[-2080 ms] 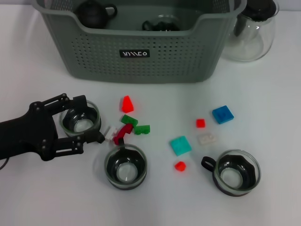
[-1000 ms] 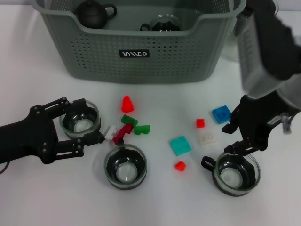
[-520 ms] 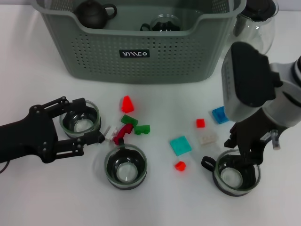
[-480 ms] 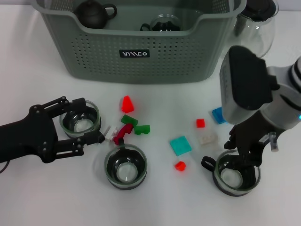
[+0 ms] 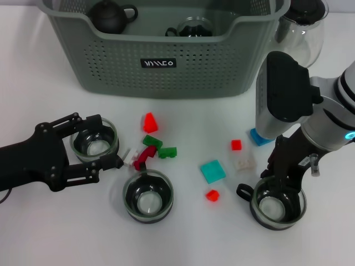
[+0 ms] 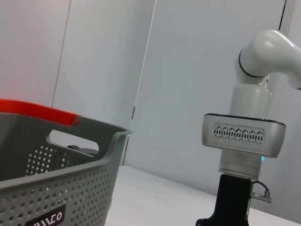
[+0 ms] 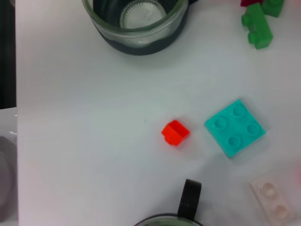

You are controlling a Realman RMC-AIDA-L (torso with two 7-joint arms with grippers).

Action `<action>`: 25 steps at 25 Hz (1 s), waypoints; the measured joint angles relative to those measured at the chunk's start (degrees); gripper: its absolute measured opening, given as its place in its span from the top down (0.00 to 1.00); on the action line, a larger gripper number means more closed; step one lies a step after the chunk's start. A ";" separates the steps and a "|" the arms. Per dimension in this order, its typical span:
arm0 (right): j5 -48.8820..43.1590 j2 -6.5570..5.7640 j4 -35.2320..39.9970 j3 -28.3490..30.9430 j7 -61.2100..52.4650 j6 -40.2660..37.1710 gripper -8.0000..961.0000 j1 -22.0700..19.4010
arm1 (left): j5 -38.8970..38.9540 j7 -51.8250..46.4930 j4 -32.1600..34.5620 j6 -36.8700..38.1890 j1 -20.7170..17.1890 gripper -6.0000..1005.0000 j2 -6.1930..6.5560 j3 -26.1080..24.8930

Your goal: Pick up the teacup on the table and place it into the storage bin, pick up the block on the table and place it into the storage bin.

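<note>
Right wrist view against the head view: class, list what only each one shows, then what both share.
Only the right wrist view: the table's near edge and things beyond it.

Only the head view: the storage bin, the glass pitcher, the left claw open high above a teacup, the right claw down at the right teacup.

Both: the middle teacup, the small red block, the teal block, the right teacup's handle.

A robot test room, by the look of it: a plain white tabletop set before bare pale wall panels, laid out with practice props — toy blocks, glass teacups, a grey-green bin and a glass pitcher.
</note>
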State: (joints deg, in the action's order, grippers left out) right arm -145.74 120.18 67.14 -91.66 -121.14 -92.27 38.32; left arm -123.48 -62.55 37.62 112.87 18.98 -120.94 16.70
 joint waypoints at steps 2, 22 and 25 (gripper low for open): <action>-0.09 -0.01 -0.34 0.15 -0.02 -0.25 0.63 0.10 | 0.00 0.00 0.00 0.05 -0.03 0.13 0.00 0.00; 36.14 -1.62 8.11 54.70 12.14 -9.06 0.93 0.37 | 0.09 -0.29 -0.24 -0.11 -0.05 0.13 0.01 -0.02; 34.21 -0.13 9.07 48.39 6.19 4.26 0.93 1.97 | 0.08 -0.29 -0.55 -0.30 0.17 0.13 0.01 -0.02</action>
State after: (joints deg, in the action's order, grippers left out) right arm -111.53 120.05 76.21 -43.27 -114.96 -88.01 40.29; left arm -123.40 -62.84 37.06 112.56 19.15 -120.93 16.68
